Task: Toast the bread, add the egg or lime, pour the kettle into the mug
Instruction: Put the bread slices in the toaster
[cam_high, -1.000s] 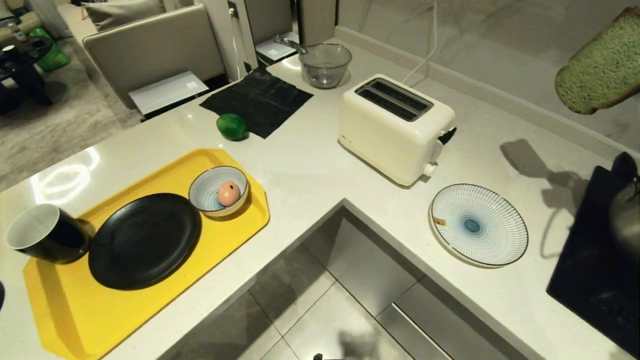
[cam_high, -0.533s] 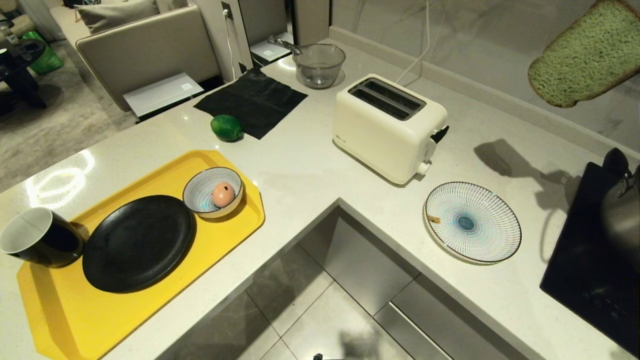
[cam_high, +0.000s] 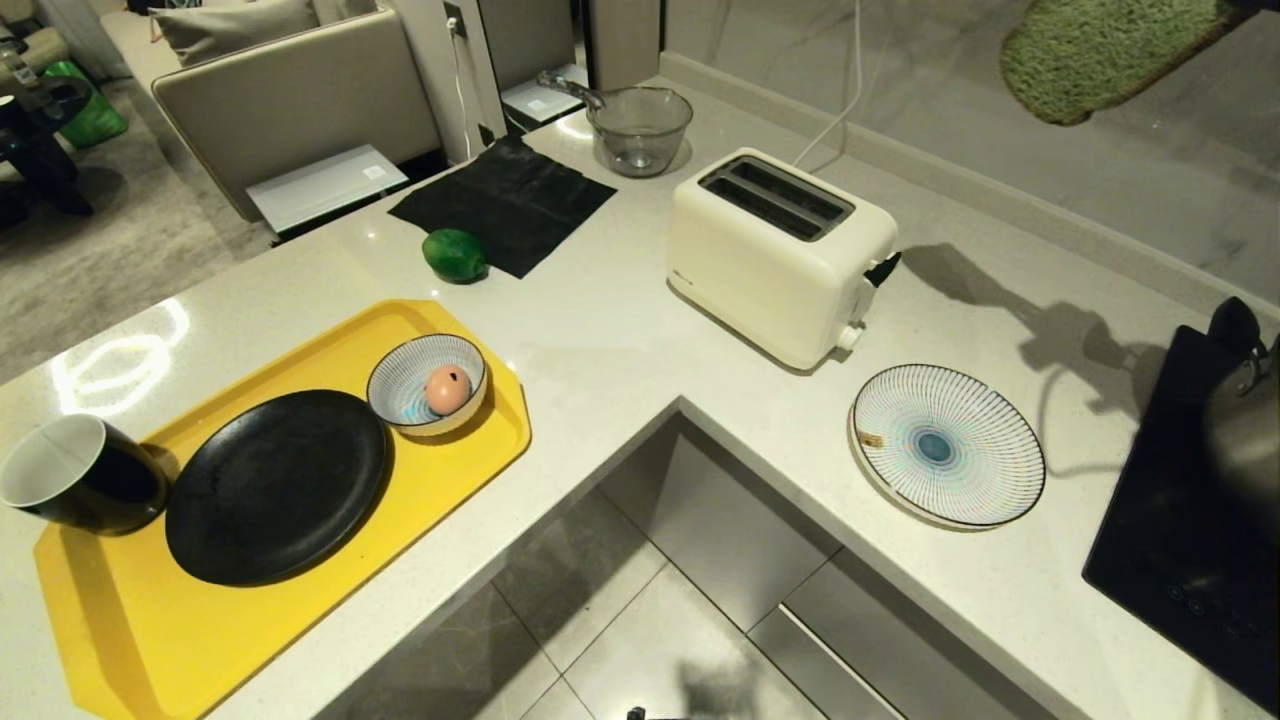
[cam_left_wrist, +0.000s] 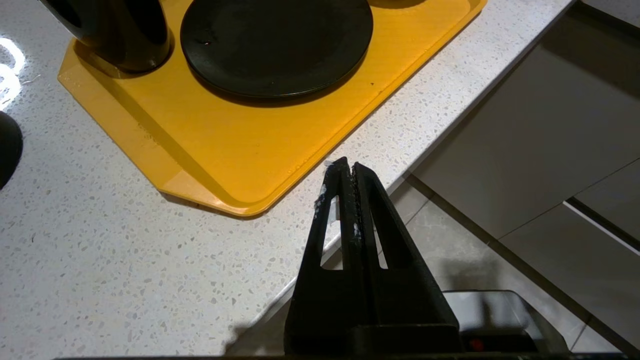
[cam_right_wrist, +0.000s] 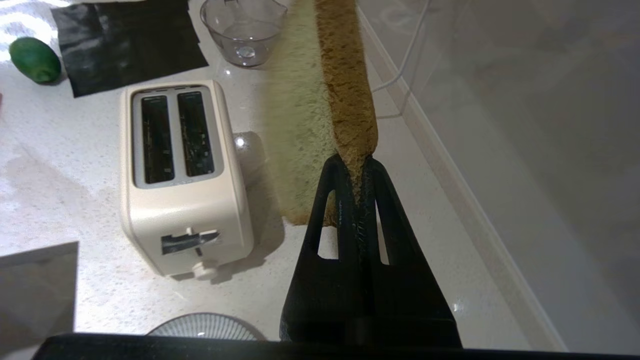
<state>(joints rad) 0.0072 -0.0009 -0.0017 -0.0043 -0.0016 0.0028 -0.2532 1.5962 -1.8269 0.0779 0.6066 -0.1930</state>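
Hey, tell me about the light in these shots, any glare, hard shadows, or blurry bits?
Head view: bright ring-shaped glare on the pale speckled stone counter at far left; hard arm shadow right of the cream two-slot toaster. Right wrist view: the pale green bread slice, pinched in the right gripper, looks soft and smeared up close.

The bread (cam_high: 1085, 55) hangs high above the worktop (cam_high: 620, 330), beyond the toaster (cam_high: 780, 255); the lime (cam_high: 453, 254) touches a black cloth (cam_high: 505, 200).
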